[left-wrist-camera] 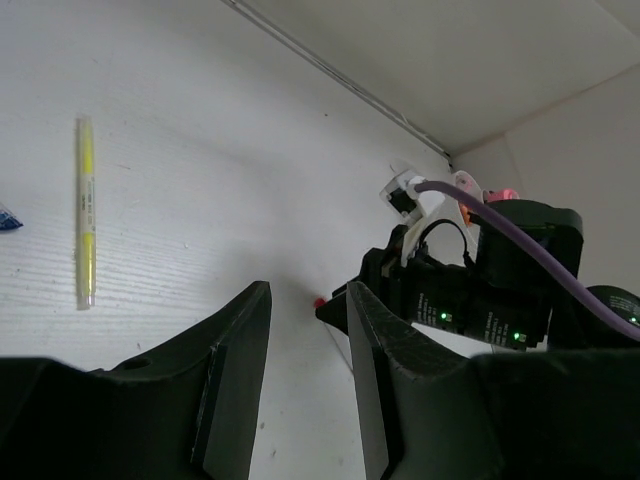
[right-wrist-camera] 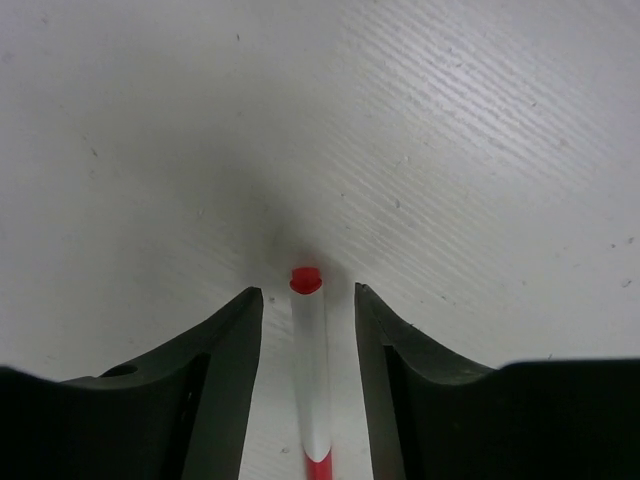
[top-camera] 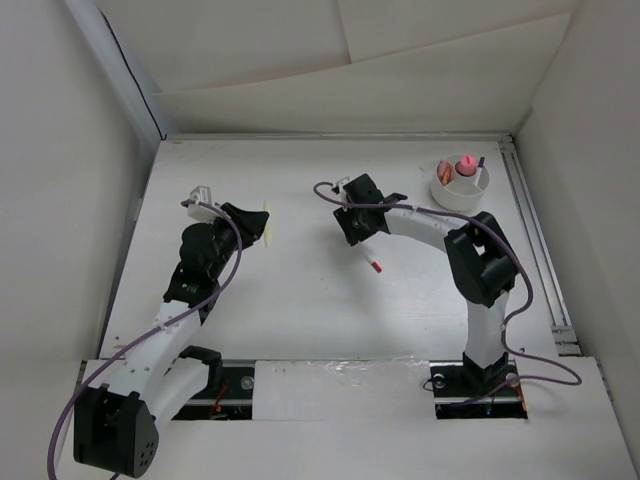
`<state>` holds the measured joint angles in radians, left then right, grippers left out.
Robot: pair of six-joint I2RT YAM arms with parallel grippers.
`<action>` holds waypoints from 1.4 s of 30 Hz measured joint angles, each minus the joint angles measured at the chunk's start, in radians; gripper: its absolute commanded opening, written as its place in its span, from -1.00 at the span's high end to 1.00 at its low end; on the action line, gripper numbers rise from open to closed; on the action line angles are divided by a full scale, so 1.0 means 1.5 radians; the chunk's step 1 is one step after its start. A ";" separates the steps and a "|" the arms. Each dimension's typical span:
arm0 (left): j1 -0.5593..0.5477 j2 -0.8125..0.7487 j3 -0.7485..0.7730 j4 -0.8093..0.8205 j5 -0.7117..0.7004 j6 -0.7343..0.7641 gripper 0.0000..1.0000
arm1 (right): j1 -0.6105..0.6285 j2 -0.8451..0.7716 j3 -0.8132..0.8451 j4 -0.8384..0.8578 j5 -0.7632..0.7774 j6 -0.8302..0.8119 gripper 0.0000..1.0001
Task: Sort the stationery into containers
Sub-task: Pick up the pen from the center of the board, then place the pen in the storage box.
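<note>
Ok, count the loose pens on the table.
2: thin yellow plastic pen near the left fingers; white red-tipped plastic pen between the right fingers. A bluish sliver may be a third.

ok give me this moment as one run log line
right gripper: open, straddling white red-tipped pen on white table | left gripper: open, empty | yellow highlighter: loose on table

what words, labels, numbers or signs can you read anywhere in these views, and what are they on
No text can be read in any view.
yellow pen: any print on its barrel is too small and blurred to read.
white pen with red ends: the barrel shows plain, with no print.
white cup: no label visible from above.
</note>
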<state>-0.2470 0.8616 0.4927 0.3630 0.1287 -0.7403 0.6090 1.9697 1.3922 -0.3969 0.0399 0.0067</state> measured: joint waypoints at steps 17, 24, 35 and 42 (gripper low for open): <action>0.000 0.000 0.000 0.000 -0.001 0.000 0.34 | -0.011 0.035 0.027 -0.030 -0.027 -0.014 0.83; 0.000 0.000 0.000 0.000 -0.001 0.000 0.34 | -0.034 0.028 0.020 -0.017 -0.053 0.002 0.98; 0.000 0.000 0.000 0.000 0.000 0.000 0.34 | -0.253 -0.242 -0.027 0.124 -0.117 0.100 1.00; 0.000 0.000 0.000 0.004 0.005 0.000 0.34 | -0.452 -0.353 -0.058 0.246 0.014 0.196 1.00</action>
<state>-0.2470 0.8616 0.4927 0.3691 0.1356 -0.7403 -0.0692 1.4399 1.3045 -0.0273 0.0616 0.3004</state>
